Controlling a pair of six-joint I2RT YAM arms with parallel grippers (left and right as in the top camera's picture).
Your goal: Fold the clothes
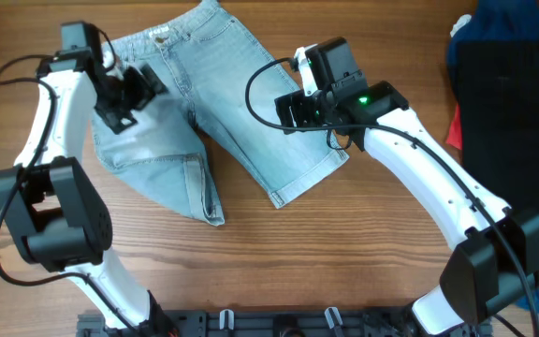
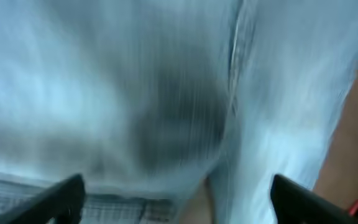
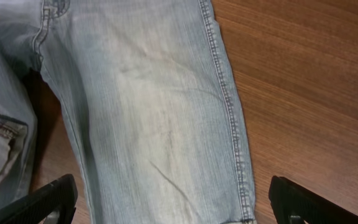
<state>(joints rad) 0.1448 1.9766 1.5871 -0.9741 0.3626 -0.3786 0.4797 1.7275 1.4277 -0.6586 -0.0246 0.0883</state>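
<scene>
Spread on the wooden table [image 1: 344, 262], left of middle and toward the far edge: light blue denim shorts [image 1: 251, 131], waistband farthest away, right leg stretched flat toward the near right with a cuffed hem at its end. Left leg rumpled and turned in on itself, its hem edge lying near the crotch. Over the left hip of the shorts, the left claw [image 1: 131, 92], fingers [image 2: 64, 196] spread wide apart with nothing between them; several centimetres above the cloth, the view from that wrist blurred, filled with pale denim, a dark shadow and a seam right of middle. Not touching the cloth. At the right side edge of the right leg, the right claw [image 1: 298, 110], its two tips likewise wide apart and empty, above the fabric; beneath it faded denim with a stitched side seam, bare wood to the right, a bit of the other leg's hem at the left. Well apart, at the far right of the table: a black garment [image 1: 508, 103] lying on dark blue cloth [image 1: 494, 23], a sliver of red cloth [image 1: 454, 131] at its left edge
</scene>
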